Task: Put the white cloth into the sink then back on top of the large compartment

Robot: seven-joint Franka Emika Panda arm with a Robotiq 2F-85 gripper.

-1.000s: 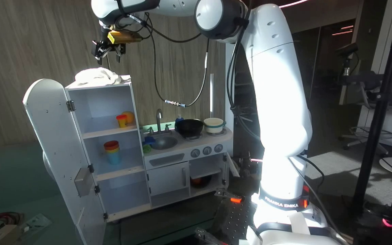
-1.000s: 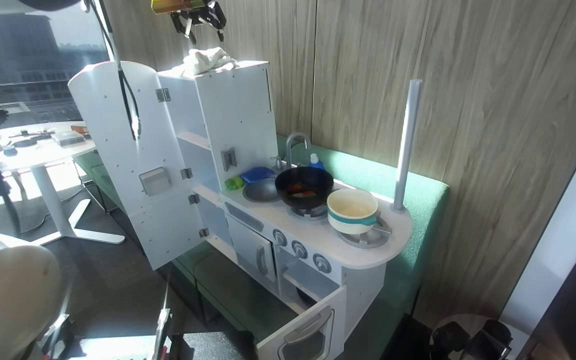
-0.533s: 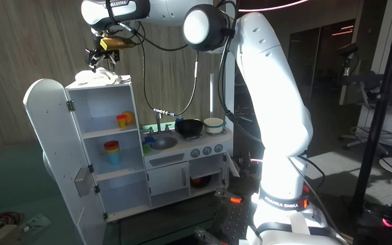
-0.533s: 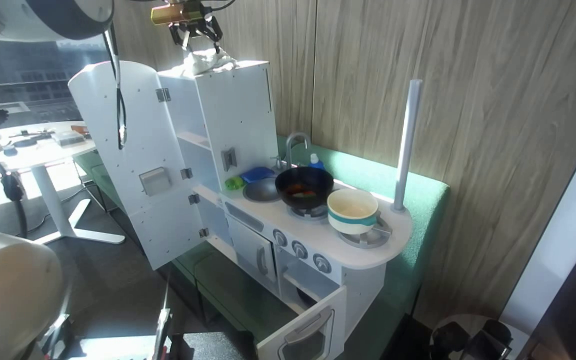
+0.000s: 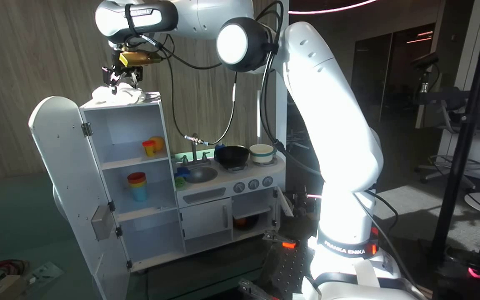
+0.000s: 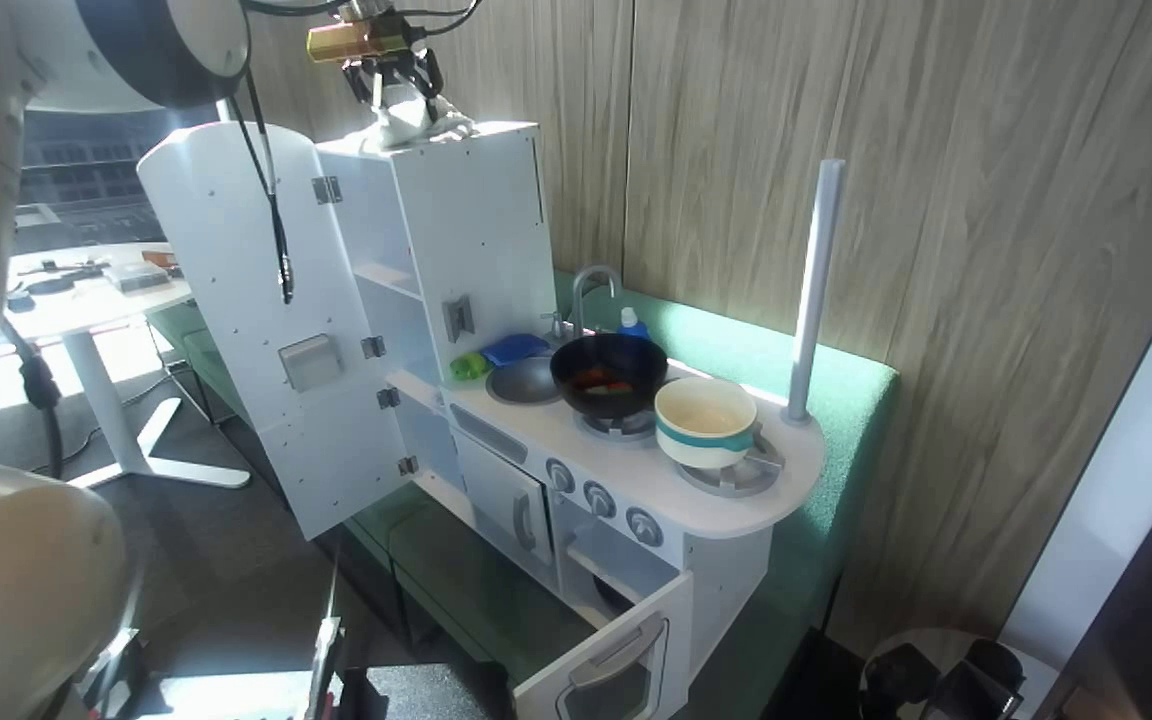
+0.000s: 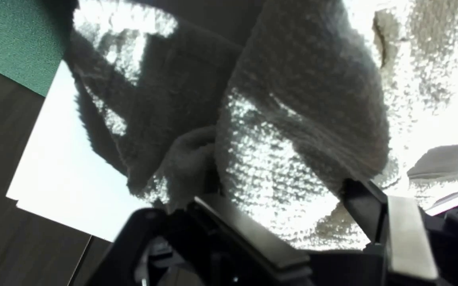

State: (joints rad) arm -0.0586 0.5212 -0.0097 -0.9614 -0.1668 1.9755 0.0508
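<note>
Window [image 6: 86, 150]: in an exterior view, hazy daylight beyond the far edge of the round tabletop [image 6: 66, 312]
Floor [image 6: 206, 560]: dark, with glaring sun patches near that tabletop's left edge
Kitchen tabletop [image 6: 636, 470]: soft shade, a bright strip at its back edge toward the right corner
Robot arm [image 5: 344, 137]: overexposed, its lower half almost pure white
Back room [image 5: 369, 75]: dim
White cloth [image 7: 304, 71]: in the wrist view, blown-out patches against hard-edged grey shadows
Gripper [image 7: 276, 194]: out of focus, pale glare on its metal
</note>
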